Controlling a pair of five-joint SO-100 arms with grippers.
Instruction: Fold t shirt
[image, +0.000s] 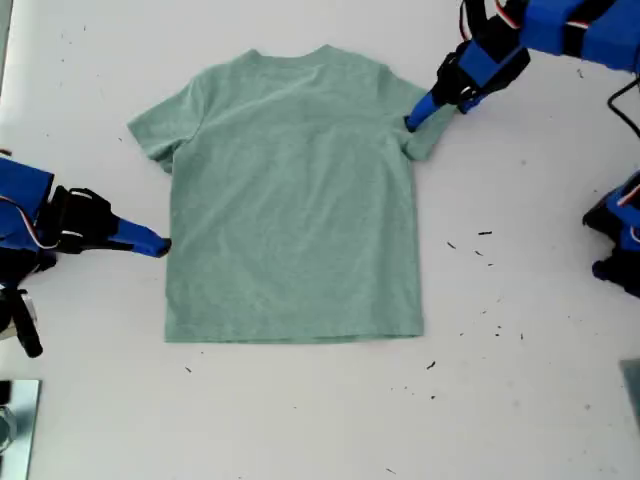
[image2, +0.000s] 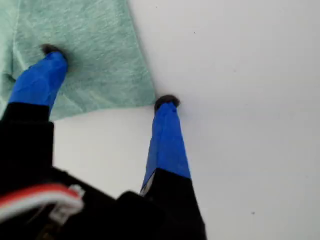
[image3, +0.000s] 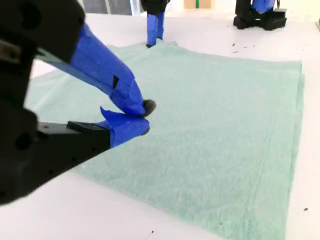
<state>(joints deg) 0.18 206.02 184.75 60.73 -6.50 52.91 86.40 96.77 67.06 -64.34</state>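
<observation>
Your pale green t shirt (image: 295, 195) lies flat mid-table (image: 520, 400); your first hand (image2: 107, 75), spread, straddles the two o'clock sleeve to pinch it, your second hand (image3: 142, 119) pressed together at nine o'clock

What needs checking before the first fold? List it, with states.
1. The t shirt lies flat and spread, both sleeves out: ok.
2. My first claw is open at the sleeve on the exterior view's right, one finger on the cloth and one on the table: ok.
3. My second claw is at the shirt's side edge: ok.
4. My second claw has cloth pinched: cannot tell.
5. The table around the shirt holds only small dark specks: ok.
</observation>
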